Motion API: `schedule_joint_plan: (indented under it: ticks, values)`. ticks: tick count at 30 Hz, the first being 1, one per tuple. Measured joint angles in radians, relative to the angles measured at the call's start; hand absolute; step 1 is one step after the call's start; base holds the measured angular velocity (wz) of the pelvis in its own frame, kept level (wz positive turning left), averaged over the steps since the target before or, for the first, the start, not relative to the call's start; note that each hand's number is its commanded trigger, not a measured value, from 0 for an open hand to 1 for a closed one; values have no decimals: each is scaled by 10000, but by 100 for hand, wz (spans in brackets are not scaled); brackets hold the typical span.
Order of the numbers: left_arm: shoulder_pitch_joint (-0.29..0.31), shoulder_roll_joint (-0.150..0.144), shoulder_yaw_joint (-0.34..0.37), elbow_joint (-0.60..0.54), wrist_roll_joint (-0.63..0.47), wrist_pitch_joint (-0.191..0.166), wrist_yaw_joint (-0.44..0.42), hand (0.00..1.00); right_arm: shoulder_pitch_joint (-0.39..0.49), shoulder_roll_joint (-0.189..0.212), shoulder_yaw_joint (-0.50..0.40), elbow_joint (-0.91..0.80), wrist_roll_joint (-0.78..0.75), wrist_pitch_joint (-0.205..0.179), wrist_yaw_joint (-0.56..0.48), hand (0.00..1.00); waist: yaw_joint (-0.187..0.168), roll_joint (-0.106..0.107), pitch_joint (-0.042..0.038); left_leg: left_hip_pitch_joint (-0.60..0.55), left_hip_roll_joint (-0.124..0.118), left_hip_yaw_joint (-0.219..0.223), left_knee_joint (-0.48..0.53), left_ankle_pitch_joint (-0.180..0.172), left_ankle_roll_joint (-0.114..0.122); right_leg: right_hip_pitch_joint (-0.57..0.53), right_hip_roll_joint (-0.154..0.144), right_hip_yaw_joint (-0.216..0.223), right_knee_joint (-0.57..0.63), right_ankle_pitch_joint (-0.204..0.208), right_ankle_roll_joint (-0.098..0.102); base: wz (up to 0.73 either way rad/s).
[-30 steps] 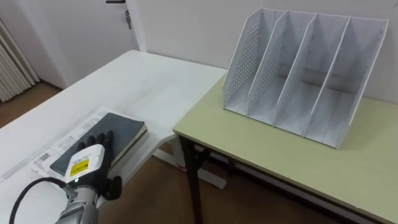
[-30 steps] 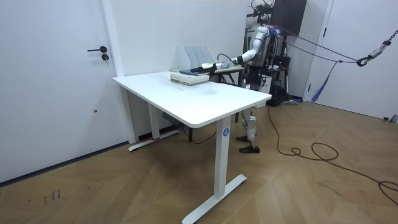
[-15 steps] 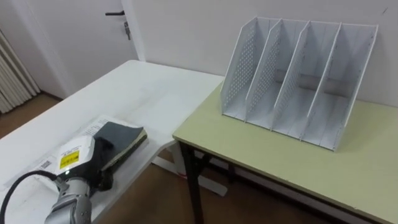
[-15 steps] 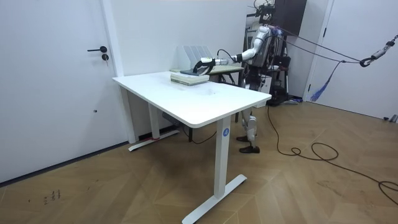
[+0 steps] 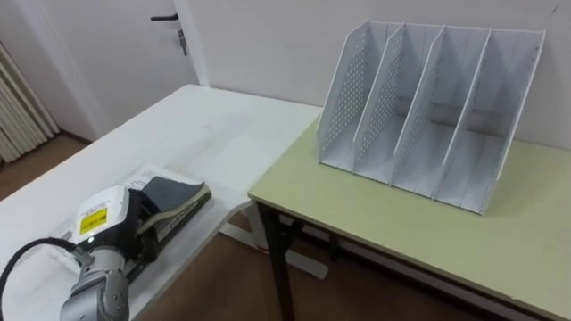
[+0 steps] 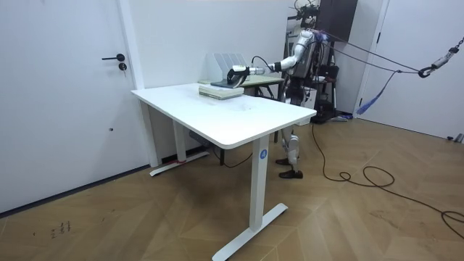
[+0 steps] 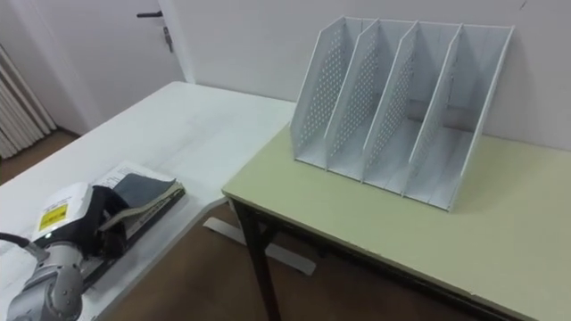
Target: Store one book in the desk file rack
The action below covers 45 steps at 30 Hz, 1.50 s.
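A dark-covered book lies on top of printed papers at the near edge of the white table. My left hand is at the book's near end, fingers curled over the cover and thumb against its side edge, so it grips the book. In the room view the left hand reaches out over the book stack. The white perforated file rack with several upright slots stands empty on the pale green desk, to the right of the book.
A narrow gap with a dark desk leg separates the white table from the green desk. A door and a curtain are at the back left. The rack backs against the wall.
My left hand's fingers went from straight on the cover to curled round the book's near end. The book's near end now sits slightly raised.
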Motion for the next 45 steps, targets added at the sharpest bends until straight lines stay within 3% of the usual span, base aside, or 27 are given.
schedule_joint_plan:
  ticks: [2, 7, 10, 12, 15, 19, 23, 27, 31, 35, 39, 45]
  values:
    - [0, -5, -21, -232, -95, -6, -38, 100, 1, 0, -2, -325, 148, -4, -1, 0, 120, -66, 8, -82, 2, -12, 36, 2, 0, -66, -14, -68, 3, 0, -1, 2]
    - [9, 10, -142, -943, -1551, 21, -237, 100, -86, 50, 102, -1337, 1365, -321, 25, 0, 322, -268, -28, -265, 8, -151, 125, 9, 7, -148, -134, -258, 2, 9, -9, 10]
    - [208, 19, -111, -1904, -2261, 39, -595, 100, -82, 128, 213, -2405, 1609, -491, 34, 0, 536, -315, -25, -324, 37, -223, 152, 9, 7, -142, -147, -320, -23, 16, 2, 6]
    - [477, -16, -122, -2713, -2886, -24, -732, 100, -136, 268, 241, -3046, 1731, -766, 120, 0, 639, -379, 12, -349, 27, -327, 159, 9, 7, -99, -138, -357, -29, 19, 6, 14]
    - [811, -11, -31, -3767, -3780, -71, -762, 100, -100, 283, 346, -4021, 1938, -837, 315, 0, 768, -473, 57, -507, 24, -385, 191, 9, 7, -163, -151, -455, -31, 19, 6, 9]
    - [1200, -146, -41, -4835, -4339, -386, -919, 100, -120, 360, 459, -5119, 1501, -1315, 635, 0, 919, -519, 67, -577, 6, -420, 204, 9, 7, -166, -164, -580, -71, 21, 8, 5]
    - [1674, -304, -53, -5750, -5673, -688, -933, 100, 216, 360, 872, -6714, 1562, -1363, 976, 0, 1003, -519, 67, -575, 22, -428, 192, 9, 6, -171, -182, -574, -59, 21, 8, 0]
    - [1704, -517, -48, -6130, -6767, -1121, -970, 100, 179, 350, 909, -7409, 1572, -1738, 1347, 0, 1030, -529, 68, -498, 23, -442, 158, 9, 6, -114, -187, -560, -57, 22, 9, 0]
    - [1890, -517, -38, -6530, -9075, -1695, -1143, 100, 265, 200, 899, -8077, 2055, -1799, 2033, 0, 1072, -569, 92, -319, 30, -437, 144, 9, 6, 56, -186, -567, -37, 21, 9, 0]
    - [1894, -498, -12, -6540, -10815, -2028, -1943, 100, 289, 51, 869, -8709, 2953, -1839, 3007, 0, 1342, -633, 135, -228, 49, -308, 146, 8, 7, 72, -183, -544, 0, 25, -2, -9]
    - [2013, -354, -11, -6564, -12288, -2048, -2937, 100, 296, -58, 804, -9762, 3610, -1799, 3976, 0, 1549, -697, 134, -332, 52, -331, 190, 7, 9, -122, -168, -516, 21, 28, -15, -1]
    - [2065, -29, 103, -6563, -14799, -2040, -4551, 100, 284, -256, 301, -10261, 6020, -1769, 5528, 0, 1556, -769, 125, -381, 53, -380, 261, 7, 8, -57, -185, -539, 19, 42, -24, 4]
